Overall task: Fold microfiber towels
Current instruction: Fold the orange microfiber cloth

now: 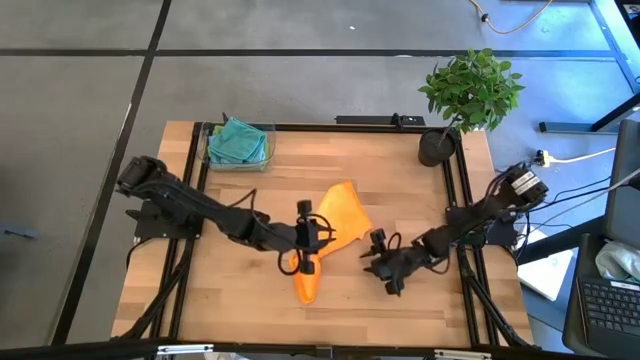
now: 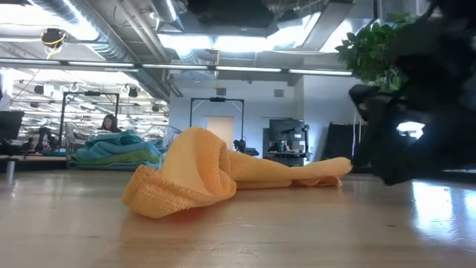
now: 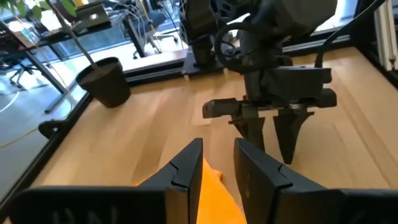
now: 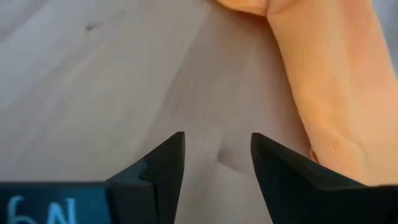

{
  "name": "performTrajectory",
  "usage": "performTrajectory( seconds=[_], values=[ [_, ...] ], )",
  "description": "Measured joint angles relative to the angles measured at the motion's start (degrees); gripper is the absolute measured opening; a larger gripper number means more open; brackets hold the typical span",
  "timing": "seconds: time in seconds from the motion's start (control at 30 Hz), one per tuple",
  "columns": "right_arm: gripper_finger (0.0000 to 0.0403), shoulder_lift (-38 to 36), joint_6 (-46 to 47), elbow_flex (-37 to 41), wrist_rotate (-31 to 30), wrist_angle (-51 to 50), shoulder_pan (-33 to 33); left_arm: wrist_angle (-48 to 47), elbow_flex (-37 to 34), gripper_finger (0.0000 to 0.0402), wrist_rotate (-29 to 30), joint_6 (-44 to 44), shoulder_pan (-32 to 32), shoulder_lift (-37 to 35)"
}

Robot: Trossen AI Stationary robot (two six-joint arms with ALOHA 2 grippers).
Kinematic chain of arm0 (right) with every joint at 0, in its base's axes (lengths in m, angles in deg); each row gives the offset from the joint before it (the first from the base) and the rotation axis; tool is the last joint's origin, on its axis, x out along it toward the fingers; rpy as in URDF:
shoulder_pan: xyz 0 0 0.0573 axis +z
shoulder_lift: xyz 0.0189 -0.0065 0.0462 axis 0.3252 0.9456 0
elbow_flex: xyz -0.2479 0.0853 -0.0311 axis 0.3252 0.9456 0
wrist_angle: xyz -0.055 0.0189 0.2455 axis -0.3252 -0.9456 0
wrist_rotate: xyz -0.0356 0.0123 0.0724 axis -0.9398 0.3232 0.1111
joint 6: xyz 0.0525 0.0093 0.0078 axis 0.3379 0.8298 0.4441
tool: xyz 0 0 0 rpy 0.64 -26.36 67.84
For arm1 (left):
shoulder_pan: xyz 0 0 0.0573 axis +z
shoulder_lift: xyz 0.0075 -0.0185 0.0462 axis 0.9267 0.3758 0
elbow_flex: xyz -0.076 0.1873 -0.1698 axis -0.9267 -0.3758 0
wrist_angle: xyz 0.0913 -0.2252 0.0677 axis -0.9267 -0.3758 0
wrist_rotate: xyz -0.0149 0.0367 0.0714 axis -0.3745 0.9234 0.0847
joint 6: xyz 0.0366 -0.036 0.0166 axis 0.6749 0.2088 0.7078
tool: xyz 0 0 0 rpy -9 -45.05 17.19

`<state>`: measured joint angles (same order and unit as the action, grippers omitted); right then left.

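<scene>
An orange towel [image 1: 330, 240] lies crumpled mid-surface [image 1: 240, 290], the left gripper [image 1: 308, 238] well above it with fingers parted, empty. Beside it, the right gripper [image 1: 381, 262] hovers with fingers spread, empty. Teal and blue towels [image 1: 238, 141] sit in a far-corner bin [image 1: 207, 160].

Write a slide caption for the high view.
Left gripper over crumpled orange towel; right gripper open beside it.

orange towel [image 4: 323, 93] cut off by right wrist view's edge | right arm [image 2: 416, 112] blurred in low view
</scene>
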<state>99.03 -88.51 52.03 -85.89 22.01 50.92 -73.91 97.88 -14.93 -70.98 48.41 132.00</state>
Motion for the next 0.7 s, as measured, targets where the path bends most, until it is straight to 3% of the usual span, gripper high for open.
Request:
performTrajectory(
  seconds=[0.23, 0.7],
  values=[
    [0.0186, -5.1, 1.2, 0.0, -7.0, -10.3, 4.3, -2.6, 0.6, 0.0082, 0.7, -6.4, -3.0, 0.2],
    [0.0186, -6.5, 10.2, 3.2, -6.0, -15.5, 6.4, -3.6, 0.6, 0.0082, 0.7, -19.3, -2.4, 2.3]
  ],
)
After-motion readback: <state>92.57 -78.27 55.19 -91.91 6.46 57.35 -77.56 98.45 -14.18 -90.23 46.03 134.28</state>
